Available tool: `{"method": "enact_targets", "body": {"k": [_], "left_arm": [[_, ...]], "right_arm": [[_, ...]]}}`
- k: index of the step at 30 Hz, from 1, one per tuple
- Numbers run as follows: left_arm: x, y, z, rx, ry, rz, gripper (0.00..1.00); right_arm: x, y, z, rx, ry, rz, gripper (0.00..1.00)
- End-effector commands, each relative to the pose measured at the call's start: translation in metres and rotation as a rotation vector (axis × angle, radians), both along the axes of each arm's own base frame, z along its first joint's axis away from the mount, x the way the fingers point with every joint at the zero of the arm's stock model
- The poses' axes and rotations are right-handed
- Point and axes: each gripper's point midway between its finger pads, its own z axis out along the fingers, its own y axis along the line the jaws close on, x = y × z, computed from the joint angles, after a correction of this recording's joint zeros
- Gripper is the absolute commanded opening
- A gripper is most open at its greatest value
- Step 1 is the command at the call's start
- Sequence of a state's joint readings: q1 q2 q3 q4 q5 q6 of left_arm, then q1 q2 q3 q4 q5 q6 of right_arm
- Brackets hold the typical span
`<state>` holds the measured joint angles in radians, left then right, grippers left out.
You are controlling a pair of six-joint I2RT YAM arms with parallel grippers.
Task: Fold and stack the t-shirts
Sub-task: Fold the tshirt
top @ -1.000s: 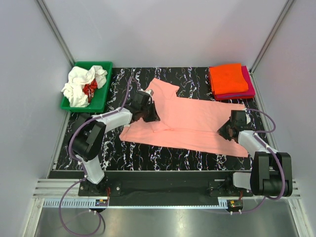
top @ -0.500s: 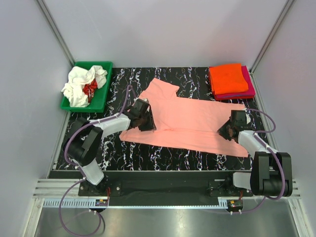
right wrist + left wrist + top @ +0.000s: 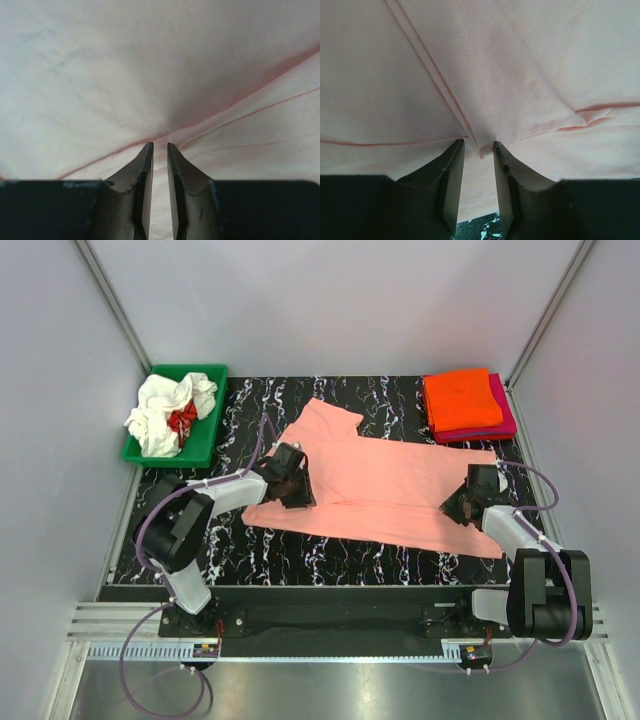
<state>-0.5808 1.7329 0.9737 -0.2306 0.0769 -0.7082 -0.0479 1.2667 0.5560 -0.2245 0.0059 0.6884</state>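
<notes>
The marble table (image 3: 400, 405) carries the salmon-pink shirt (image 3: 380, 490) spread across its middle; the orange shirt (image 3: 462, 400) lies folded on the magenta shirt (image 3: 505, 422) at the far right corner, well apart from it. My right gripper (image 3: 159, 146) is nearly closed, empty over the pink cloth near the shirt's right end; my left gripper (image 3: 477, 147) stands partly open at a seam ridge (image 3: 470, 120) by the left edge, gripping nothing. The risk, as I judge it: if my right grips and pulls while my left has no hold, the shirt drags askew and bunches; closing my left here might catch two layers.
</notes>
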Motion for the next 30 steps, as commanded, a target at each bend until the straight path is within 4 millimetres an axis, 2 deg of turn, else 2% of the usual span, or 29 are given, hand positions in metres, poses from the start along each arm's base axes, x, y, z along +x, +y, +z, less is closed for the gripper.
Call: {"method": "enact_targets", "body": {"k": [1, 8, 18, 21, 23, 24, 30], "left_arm": [[0.018, -0.009, 0.013, -0.022, -0.067, 0.006, 0.33], [0.023, -0.015, 0.020, -0.036, -0.080, -0.006, 0.29], [0.022, -0.017, 0.014, -0.032, -0.065, -0.011, 0.28], [0.023, -0.019, 0.017, -0.039, -0.069, -0.021, 0.19], [0.025, -0.021, 0.022, -0.046, -0.080, -0.024, 0.04], [0.027, -0.022, 0.026, -0.051, -0.091, -0.026, 0.00], [0.043, -0.033, 0.039, -0.071, -0.159, -0.056, 0.00]], "right_arm": [[0.008, -0.001, 0.009, -0.004, -0.050, 0.005, 0.24], [0.009, -0.001, 0.009, -0.004, -0.050, 0.005, 0.24], [0.008, -0.001, 0.009, -0.003, -0.048, 0.004, 0.24], [0.008, -0.001, 0.008, -0.004, -0.045, 0.003, 0.24], [0.008, -0.001, 0.009, -0.002, -0.047, 0.003, 0.24], [0.008, -0.001, 0.008, -0.004, -0.047, 0.002, 0.24], [0.008, -0.001, 0.010, -0.005, -0.051, 0.005, 0.24]]}}
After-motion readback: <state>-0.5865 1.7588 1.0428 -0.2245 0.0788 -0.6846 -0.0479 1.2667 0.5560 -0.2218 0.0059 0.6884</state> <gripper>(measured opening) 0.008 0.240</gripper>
